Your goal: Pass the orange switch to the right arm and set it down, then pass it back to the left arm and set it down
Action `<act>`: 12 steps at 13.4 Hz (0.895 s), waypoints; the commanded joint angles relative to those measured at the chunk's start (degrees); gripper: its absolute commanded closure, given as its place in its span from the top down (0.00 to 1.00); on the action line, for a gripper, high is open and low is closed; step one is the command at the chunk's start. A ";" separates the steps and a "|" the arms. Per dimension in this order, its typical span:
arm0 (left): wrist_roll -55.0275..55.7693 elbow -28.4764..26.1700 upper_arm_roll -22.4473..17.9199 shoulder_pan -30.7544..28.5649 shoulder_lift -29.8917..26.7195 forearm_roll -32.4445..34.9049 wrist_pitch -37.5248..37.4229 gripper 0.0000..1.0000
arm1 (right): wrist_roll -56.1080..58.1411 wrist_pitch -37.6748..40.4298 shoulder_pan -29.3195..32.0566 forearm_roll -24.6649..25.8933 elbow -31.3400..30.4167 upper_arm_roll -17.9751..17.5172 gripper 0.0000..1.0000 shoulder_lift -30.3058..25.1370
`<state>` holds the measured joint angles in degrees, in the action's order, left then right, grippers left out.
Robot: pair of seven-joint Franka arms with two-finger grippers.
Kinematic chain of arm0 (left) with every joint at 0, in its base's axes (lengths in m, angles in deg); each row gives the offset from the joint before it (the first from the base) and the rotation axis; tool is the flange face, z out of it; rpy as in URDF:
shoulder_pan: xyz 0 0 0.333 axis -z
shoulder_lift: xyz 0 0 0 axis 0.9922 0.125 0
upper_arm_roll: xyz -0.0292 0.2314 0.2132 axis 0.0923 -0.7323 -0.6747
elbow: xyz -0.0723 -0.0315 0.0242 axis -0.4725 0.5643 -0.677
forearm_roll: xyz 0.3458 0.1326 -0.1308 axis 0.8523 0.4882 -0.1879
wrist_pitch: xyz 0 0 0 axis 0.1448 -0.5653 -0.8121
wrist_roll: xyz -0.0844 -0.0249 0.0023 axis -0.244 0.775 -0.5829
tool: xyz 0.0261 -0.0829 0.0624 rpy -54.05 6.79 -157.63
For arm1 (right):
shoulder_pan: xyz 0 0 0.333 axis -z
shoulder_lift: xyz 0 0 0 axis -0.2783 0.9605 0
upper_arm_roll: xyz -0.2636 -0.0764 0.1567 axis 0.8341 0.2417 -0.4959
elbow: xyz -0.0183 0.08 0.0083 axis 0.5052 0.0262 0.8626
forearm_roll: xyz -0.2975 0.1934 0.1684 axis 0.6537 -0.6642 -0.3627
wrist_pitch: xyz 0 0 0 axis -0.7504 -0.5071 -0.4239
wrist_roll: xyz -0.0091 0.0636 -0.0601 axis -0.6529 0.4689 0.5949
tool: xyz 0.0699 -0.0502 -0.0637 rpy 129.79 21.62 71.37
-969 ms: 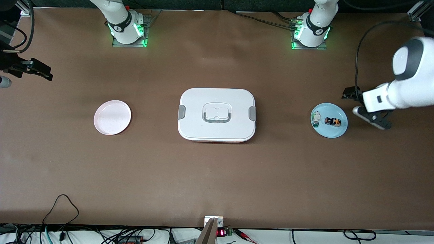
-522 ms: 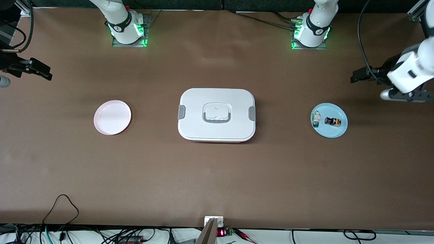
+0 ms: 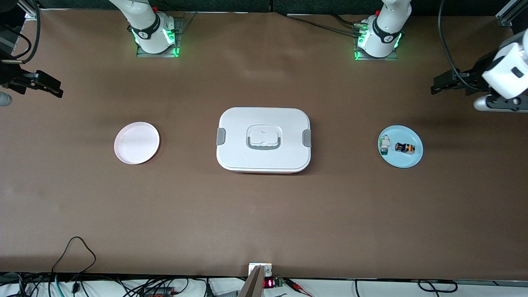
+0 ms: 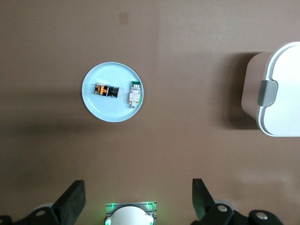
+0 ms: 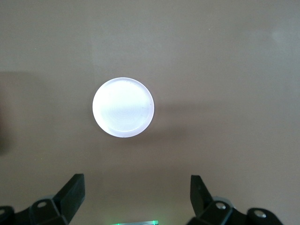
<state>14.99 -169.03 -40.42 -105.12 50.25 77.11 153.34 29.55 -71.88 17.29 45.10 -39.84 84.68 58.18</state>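
The orange switch (image 3: 405, 147) (image 4: 106, 90) lies on a small blue plate (image 3: 408, 159) (image 4: 105, 108) toward the left arm's end of the table, beside a white-and-green component (image 3: 384, 144) (image 4: 134, 93). The white box (image 3: 264, 140) (image 4: 276, 93) stands mid-table with its lid on. High over the table's edge, my left gripper (image 3: 474, 84) (image 4: 136, 197) is open and holds nothing. It is well apart from the blue plate. My right gripper (image 3: 29, 82) (image 5: 136, 194) waits open and holding nothing, high over the right arm's end of the table.
A pink plate (image 3: 136, 142) (image 5: 123, 107) with nothing on it lies between the box and the right arm's end of the table. Both arm bases (image 3: 154, 35) (image 3: 377, 39) stand at the table's edge farthest from the front camera. Cables trail along the edge nearest it.
My left gripper has pulled away from beside the blue plate, toward the bases' side and the table's end. The right arm, the switch and the box have not moved.
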 commanded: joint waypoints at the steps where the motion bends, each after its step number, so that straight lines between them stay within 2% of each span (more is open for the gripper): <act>1: -0.07 0.77 -18.05 16.62 0.13 -2.42 1.33 1.00 | 0.81 1.01 0.02 -0.09 1.52 0.19 1.00 0.43; 2: -0.33 0.86 -22.99 21.81 0.22 -2.61 2.13 1.00 | 0.81 0.92 0.02 -0.01 1.52 0.19 1.00 0.43; 3: -1.90 0.94 -25.82 24.82 0.13 -2.09 2.31 1.00 | 0.81 0.83 0.02 -0.09 1.52 0.19 1.00 0.43; 7: -12.70 0.59 -26.20 25.38 0.22 2.38 6.25 1.00 | 0.81 0.92 0.02 -0.09 1.52 0.19 1.00 0.43; 9: -14.39 0.68 -26.11 25.38 0.40 6.50 7.32 1.00 | 0.81 1.10 0.02 -0.09 1.52 0.19 1.00 0.43; 12: -15.36 0.51 -26.38 25.03 -0.22 6.36 4.27 1.00 | 0.81 1.10 0.02 -0.44 1.52 0.19 1.00 0.43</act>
<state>1.43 -169.04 -65.74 -80.69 50.33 82.74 159.86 29.55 -71.88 17.30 45.11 -39.65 84.69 58.18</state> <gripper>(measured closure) 0.000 0.000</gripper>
